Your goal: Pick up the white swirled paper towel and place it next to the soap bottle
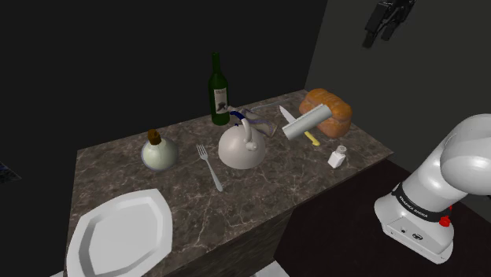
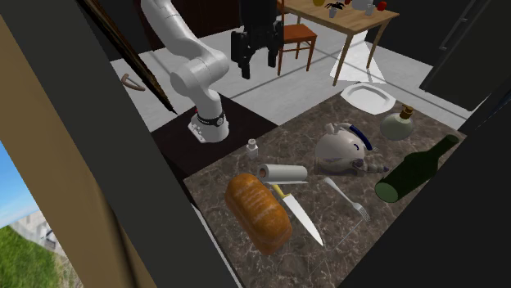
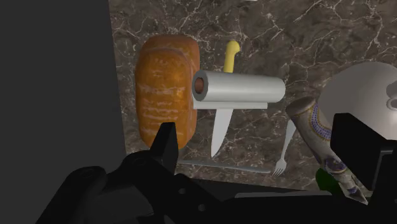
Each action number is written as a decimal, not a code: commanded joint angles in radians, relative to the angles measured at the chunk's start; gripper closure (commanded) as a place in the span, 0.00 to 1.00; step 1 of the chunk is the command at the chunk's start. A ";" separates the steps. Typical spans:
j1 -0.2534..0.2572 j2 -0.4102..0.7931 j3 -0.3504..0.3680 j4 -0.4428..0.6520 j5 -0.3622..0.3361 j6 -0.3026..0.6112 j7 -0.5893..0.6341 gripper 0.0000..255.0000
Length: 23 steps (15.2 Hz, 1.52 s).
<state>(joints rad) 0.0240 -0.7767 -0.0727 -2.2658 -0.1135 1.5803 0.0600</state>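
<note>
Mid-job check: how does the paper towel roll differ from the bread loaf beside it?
The paper towel roll is pale grey and slim; the bread loaf is orange-brown and bulkier. The roll lies across the knife blade; the loaf lies beside the knife, at right angles to the roll. Both lie flat, not upright.

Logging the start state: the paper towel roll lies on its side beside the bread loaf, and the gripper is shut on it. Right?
Not quite. The gripper is open, its fingers apart and clear of the paper towel roll, as the wrist view shows. The roll does lie on its side beside the bread loaf.
</note>
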 commanded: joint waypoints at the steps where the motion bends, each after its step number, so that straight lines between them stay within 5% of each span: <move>1: 0.000 0.000 0.000 0.000 0.000 0.000 0.000 0.00; 14: 0.106 0.300 0.102 -0.183 -0.259 0.329 -0.220 0.00; 23: 0.115 0.564 0.174 -0.276 -0.560 0.561 -0.242 0.00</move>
<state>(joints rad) 0.1398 -0.2460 0.0932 -2.5408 -0.6308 2.1219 -0.1808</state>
